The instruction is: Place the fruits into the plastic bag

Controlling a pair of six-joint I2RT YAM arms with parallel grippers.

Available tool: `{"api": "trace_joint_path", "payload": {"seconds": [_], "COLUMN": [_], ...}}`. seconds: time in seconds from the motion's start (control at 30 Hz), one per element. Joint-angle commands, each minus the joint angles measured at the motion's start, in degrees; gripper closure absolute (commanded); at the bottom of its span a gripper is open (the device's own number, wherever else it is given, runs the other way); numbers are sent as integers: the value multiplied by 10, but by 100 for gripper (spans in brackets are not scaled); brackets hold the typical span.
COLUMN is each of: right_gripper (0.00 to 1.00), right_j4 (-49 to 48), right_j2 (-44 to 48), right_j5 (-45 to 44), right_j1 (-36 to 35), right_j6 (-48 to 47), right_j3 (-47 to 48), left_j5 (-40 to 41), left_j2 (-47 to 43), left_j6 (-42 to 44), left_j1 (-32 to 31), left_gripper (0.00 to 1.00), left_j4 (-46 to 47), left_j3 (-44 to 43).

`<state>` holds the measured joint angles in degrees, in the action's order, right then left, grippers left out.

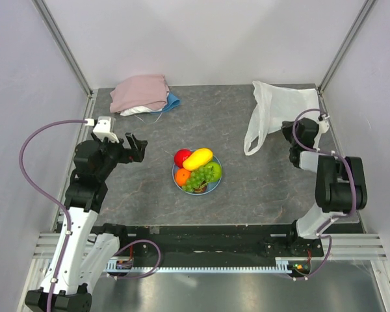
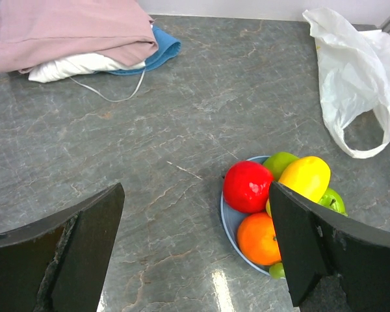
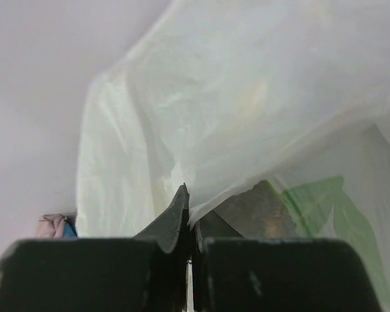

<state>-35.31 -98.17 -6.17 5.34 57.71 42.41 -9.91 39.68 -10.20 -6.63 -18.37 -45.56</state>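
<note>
The fruits sit piled on a round light-blue plate (image 1: 216, 186) mid-table: red apple (image 1: 182, 156), yellow mango (image 1: 198, 158), orange (image 1: 182, 176), green apple (image 1: 212, 171), grapes (image 1: 195, 182). The left wrist view shows the red apple (image 2: 247, 186), mango (image 2: 305, 177) and orange (image 2: 258, 238). My left gripper (image 1: 136, 149) is open and empty, left of the plate and above the table. The white plastic bag (image 1: 276, 110) lies at the back right with one loop handle (image 1: 252, 144) hanging forward. My right gripper (image 1: 290, 133) is shut on the bag's edge (image 3: 247, 175).
A folded pink cloth (image 1: 140, 93) on white and blue cloths lies at the back left, also in the left wrist view (image 2: 71, 32). Grey walls and frame posts close in the table on three sides.
</note>
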Motion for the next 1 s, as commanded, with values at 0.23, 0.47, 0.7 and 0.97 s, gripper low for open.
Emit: {"api": "trace_joint_path", "payload": {"seconds": [0.23,0.47,0.7,0.97], "right_gripper": [100,100,100,100], "right_j4": [103,135,249,320], "right_j2": [166,238,304,324], "right_j5": [20,19,35,112], "right_j1": [-30,-108,-137,-142], "right_j6": [-205,-247,-298,-291], "right_j3": [57,62,105,147], "left_j5": [-84,-122,-192,-113], "left_j2": [-6,2,29,125], "left_j6": [29,39,15,67], "left_j1": [-3,-5,-47,-204], "left_gripper": [1,6,13,14], "left_j4": [19,42,102,105], "left_j3": [2,4,-2,-102]}}
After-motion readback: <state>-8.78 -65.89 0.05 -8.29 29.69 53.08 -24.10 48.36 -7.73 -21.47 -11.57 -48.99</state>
